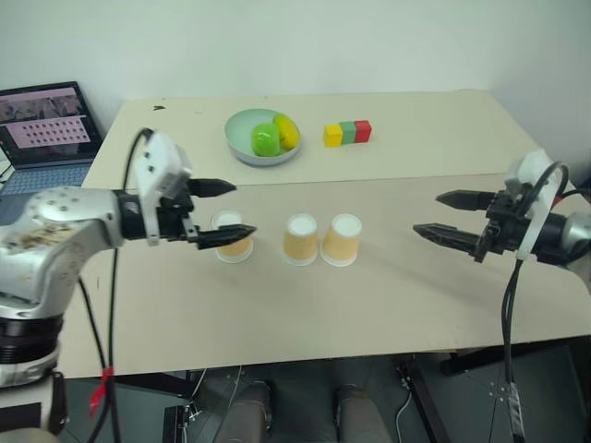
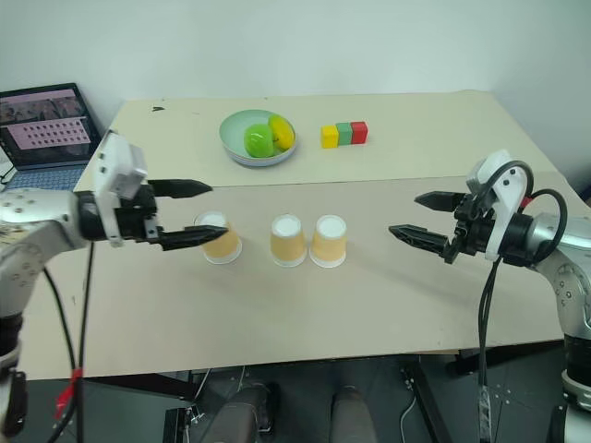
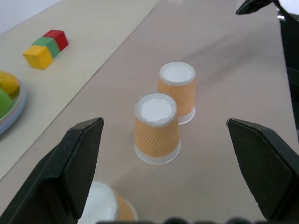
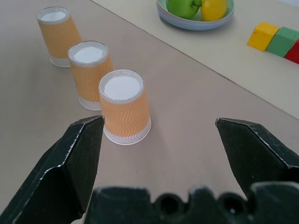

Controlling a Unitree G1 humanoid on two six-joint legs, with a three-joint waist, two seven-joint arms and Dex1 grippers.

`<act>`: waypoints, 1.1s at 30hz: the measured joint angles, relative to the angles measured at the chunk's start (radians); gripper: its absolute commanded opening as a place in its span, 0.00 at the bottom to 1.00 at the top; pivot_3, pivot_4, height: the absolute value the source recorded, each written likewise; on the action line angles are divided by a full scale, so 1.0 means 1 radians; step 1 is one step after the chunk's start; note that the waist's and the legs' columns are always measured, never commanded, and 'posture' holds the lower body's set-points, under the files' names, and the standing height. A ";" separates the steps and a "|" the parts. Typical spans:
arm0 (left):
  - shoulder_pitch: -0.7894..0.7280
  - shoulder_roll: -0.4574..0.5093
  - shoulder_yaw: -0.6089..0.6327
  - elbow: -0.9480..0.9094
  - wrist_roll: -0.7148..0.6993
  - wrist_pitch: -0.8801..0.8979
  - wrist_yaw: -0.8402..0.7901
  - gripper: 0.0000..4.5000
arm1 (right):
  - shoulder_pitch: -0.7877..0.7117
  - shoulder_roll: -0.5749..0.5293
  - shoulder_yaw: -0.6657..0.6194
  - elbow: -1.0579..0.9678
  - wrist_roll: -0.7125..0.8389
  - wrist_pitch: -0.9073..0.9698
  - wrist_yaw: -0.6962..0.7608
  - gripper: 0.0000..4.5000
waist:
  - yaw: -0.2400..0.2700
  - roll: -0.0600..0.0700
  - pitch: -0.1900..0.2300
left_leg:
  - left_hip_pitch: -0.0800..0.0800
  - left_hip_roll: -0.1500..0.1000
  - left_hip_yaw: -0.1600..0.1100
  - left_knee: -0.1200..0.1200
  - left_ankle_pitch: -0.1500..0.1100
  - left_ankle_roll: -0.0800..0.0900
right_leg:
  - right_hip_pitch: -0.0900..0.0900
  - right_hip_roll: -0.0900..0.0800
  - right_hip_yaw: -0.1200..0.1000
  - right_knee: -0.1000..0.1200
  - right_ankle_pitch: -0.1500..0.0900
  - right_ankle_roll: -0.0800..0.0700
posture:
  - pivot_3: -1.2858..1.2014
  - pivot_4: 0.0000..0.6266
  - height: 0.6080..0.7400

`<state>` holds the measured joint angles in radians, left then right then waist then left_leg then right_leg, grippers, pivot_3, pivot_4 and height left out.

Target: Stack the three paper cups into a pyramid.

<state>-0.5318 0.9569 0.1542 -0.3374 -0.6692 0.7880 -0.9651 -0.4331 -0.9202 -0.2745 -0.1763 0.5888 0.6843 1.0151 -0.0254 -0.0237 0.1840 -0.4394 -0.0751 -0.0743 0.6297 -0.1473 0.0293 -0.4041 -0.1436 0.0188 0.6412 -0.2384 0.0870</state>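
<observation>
Three upside-down paper cups (image 2: pixel 287 240) are being flanked on the tabletop (image 2: pixel 369 295) by the left tool (image 2: pixel 185 214) and right tool (image 2: pixel 417 218), both spread apart, empty, seemingly for stacking.

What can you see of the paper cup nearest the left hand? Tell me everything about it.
That paper cup stands upside down on the tan tabletop, white base up and wider white rim on the surface. Its tapered sides are pale orange-tan with a faint wavy pattern. It is the leftmost of a row of three, set apart from the middle cup. The left hand hovers open just beside it, one fingertip crossing in front of its top; nothing grips it.
</observation>
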 measured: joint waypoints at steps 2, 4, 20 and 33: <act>0.038 0.020 0.018 -0.002 0.000 0.000 -0.006 1.00 | -0.050 0.041 -0.003 0.014 0.036 -0.001 0.006 0.99 | 0.000 0.000 0.000 | 0.000 0.000 0.000 0.000 0.000 0.000 | 0.000 0.000 0.000 0.000 0.000 0.000 | 0.52 0.24 1.00; 0.098 0.037 0.042 -0.007 0.002 -0.001 -0.007 1.00 | -0.100 0.078 -0.002 0.041 0.073 -0.001 0.012 0.99 | 0.003 0.000 0.000 | 0.000 0.000 0.000 -0.001 0.000 0.000 | 0.000 0.000 0.000 0.000 0.000 0.000 | 0.52 0.24 1.00; 0.380 0.007 0.170 -0.073 0.041 -0.009 0.071 1.00 | -0.144 0.123 0.097 0.151 0.020 -0.044 0.022 0.99 | 0.011 0.000 0.001 | 0.000 0.001 0.000 -0.003 -0.001 -0.002 | -0.002 0.000 0.000 -0.001 0.000 -0.002 | 0.52 0.24 1.00; 0.366 -0.219 0.048 0.100 0.202 -0.178 0.224 1.00 | -0.125 0.114 0.067 0.144 0.005 -0.054 0.003 0.99 | 0.018 0.000 0.001 | 0.000 0.001 0.000 -0.002 -0.001 -0.002 | -0.001 0.000 0.000 -0.002 0.001 -0.003 | 0.52 0.24 1.00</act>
<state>-0.1658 0.7383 0.2018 -0.2377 -0.4674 0.6101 -0.7408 -0.5584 -0.8061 -0.2077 -0.0323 0.5934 0.6305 1.0176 -0.0074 -0.0237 0.1847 -0.4397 -0.0744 -0.0740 0.6279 -0.1487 0.0268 -0.4053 -0.1437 0.0185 0.6396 -0.2371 0.0838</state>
